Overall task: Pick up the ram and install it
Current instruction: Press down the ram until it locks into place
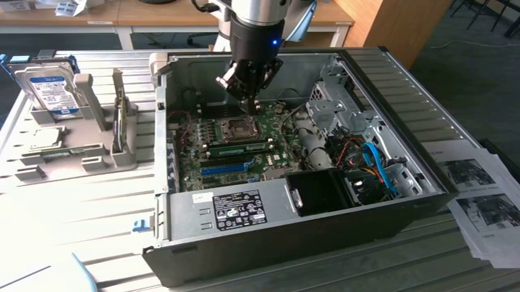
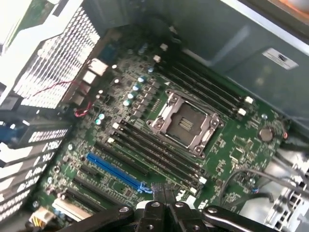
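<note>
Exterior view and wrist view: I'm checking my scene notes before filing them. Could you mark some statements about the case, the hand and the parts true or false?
1. The computer case is open, with the motherboard exposed. True.
2. A hard drive stands in a grey holder at the exterior view's left of the case. True.
3. The hand hangs over the hard drive. False: it is inside the case, above the motherboard.
4. A cooler covers the CPU socket. False: the socket is bare.
5. The hand is wide open. False: it is shut.
</note>
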